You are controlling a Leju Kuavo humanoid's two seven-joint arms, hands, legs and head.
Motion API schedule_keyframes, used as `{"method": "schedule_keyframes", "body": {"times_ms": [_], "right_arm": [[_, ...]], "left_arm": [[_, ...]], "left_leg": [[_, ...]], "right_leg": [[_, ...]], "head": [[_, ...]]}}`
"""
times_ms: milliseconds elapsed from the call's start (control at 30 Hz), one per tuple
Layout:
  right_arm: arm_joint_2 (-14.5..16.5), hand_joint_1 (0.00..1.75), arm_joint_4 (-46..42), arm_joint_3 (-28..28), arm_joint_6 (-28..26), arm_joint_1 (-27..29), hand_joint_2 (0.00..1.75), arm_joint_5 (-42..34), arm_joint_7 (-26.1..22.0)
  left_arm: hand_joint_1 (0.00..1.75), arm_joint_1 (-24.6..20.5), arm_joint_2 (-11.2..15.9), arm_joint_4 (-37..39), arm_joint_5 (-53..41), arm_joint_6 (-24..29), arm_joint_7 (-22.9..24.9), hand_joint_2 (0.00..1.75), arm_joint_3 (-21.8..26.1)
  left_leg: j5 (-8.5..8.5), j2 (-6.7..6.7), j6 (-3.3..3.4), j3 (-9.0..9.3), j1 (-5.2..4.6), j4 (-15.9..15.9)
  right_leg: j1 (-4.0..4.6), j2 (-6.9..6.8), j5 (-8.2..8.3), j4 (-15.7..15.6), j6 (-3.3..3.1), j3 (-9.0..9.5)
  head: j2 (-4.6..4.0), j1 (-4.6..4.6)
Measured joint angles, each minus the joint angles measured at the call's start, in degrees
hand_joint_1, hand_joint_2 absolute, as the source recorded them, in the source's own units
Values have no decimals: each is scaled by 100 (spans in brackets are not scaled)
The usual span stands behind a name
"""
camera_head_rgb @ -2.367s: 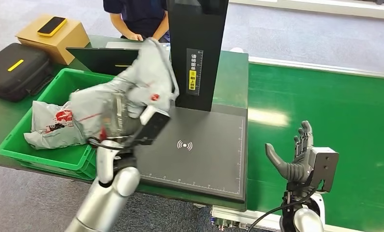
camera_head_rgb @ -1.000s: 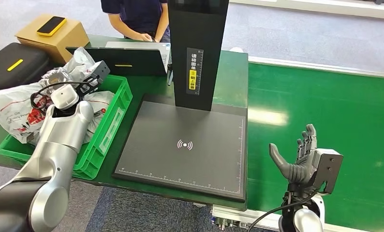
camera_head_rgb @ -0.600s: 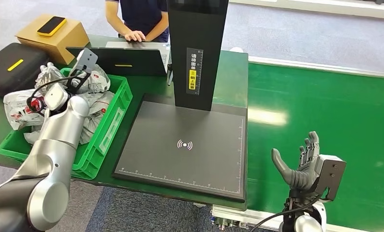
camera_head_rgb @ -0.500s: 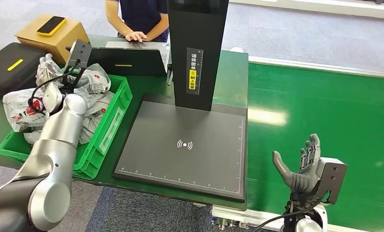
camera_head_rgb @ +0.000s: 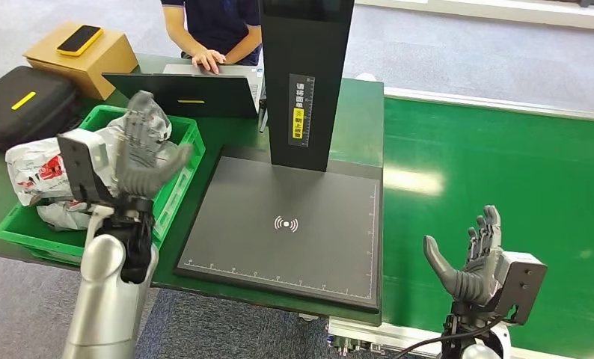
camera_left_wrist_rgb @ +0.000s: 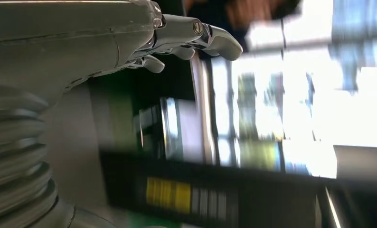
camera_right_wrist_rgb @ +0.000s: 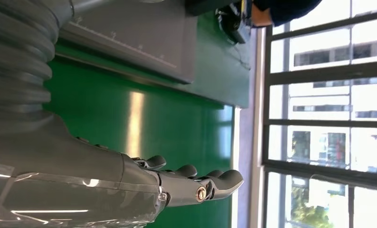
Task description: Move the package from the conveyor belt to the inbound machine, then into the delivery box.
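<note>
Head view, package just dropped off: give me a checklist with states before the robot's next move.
1. Left hand empty, fingers spread: ok.
2. Right hand empty, open above the conveyor belt: ok.
3. Grey packages inside the green bin: not ok, one bulges over the bin's far-left rim.
4. Inbound machine's scan pad free of items: ok.
5. Next package on the visible belt: not ok, none seen.
6. Person at the laptop keeps away from both arms: ok.

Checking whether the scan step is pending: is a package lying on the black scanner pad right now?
No, the black scanner pad is bare, and the grey packages lie in the green bin beside it.
</note>
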Motion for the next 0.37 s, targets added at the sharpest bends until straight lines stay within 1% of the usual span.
{"method": "schedule_keyframes", "body": {"times_ms": [100, 200, 233, 367], "right_arm": [[-1, 0, 40, 104, 70, -120, 175, 17, -51], [-4, 0, 74, 227, 219, -200, 175, 34, -75], [-4, 0, 85, 265, 315, -219, 175, -10, -73], [-6, 0, 106, 355, 693, -238, 175, -234, -66]], "left_arm": [[0, 316, -90, -31, 487, -678, -286, 175, -230], [0, 476, -203, 257, 1073, -1272, -278, 175, -320], [0, 509, -244, 408, 1119, -1337, -292, 175, -365], [0, 614, -372, 911, 930, -1239, -380, 175, -546]], "left_leg": [[0, 0, 0, 6, 0, 0], [1, 0, 0, 9, 1, 0], [1, -1, 0, 10, 1, 0], [1, 0, 0, 6, 1, 0]], "right_leg": [[1, 0, 1, 0, 1, 1], [2, -2, 1, 0, 1, 6], [2, -3, 1, 0, 1, 7], [2, -2, 1, 1, 1, 7]], "head": [[0, -1], [0, -1], [-1, 0], [-1, -1]]}}
